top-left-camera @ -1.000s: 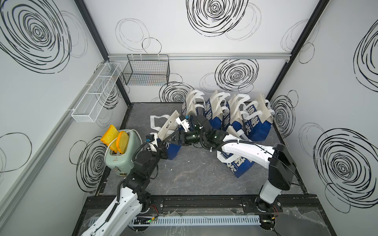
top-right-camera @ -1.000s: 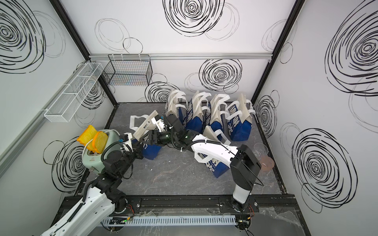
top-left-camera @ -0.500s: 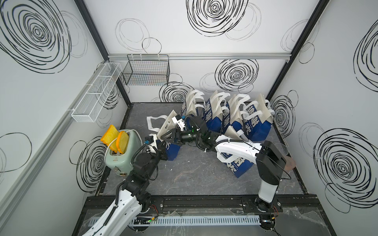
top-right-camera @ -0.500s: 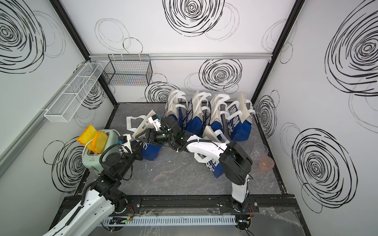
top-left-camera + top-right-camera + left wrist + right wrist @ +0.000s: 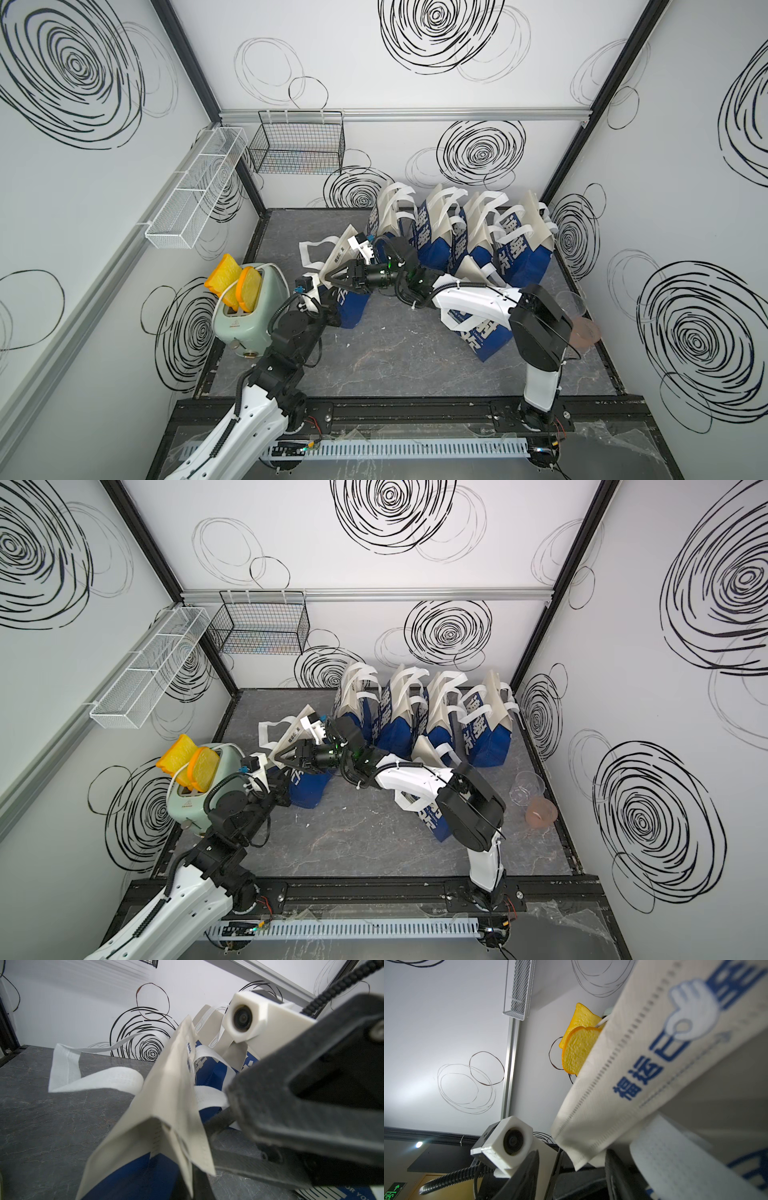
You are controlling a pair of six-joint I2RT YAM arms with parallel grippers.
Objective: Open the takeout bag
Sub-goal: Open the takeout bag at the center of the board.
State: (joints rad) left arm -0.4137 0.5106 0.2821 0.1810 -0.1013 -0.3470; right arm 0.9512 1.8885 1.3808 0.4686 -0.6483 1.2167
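Observation:
The takeout bag (image 5: 350,309) stands left of centre in both top views (image 5: 305,789), blue below with a cream top flap (image 5: 340,257) and white handles. My left gripper (image 5: 323,293) is shut on the bag's top edge; in the left wrist view the cream fold (image 5: 166,1109) runs down into my left gripper (image 5: 194,1182). My right gripper (image 5: 331,281) reaches in from the right at the same top corner. In the right wrist view the right gripper (image 5: 571,1176) is open, its fingers (image 5: 527,1176) apart, with the printed flap's (image 5: 633,1064) corner hanging between them.
A mint toaster (image 5: 246,309) with toast slices (image 5: 235,279) stands just left of the bag. Several more bags (image 5: 457,239) line the back, and one (image 5: 482,337) lies under my right arm. Clear cups (image 5: 578,309) sit at the right edge. Wire baskets (image 5: 299,149) hang on the walls.
My right gripper has moved left to the bag's top corner and its jaws have narrowed. The bag's flap and handles have shifted left. The left gripper stays shut.

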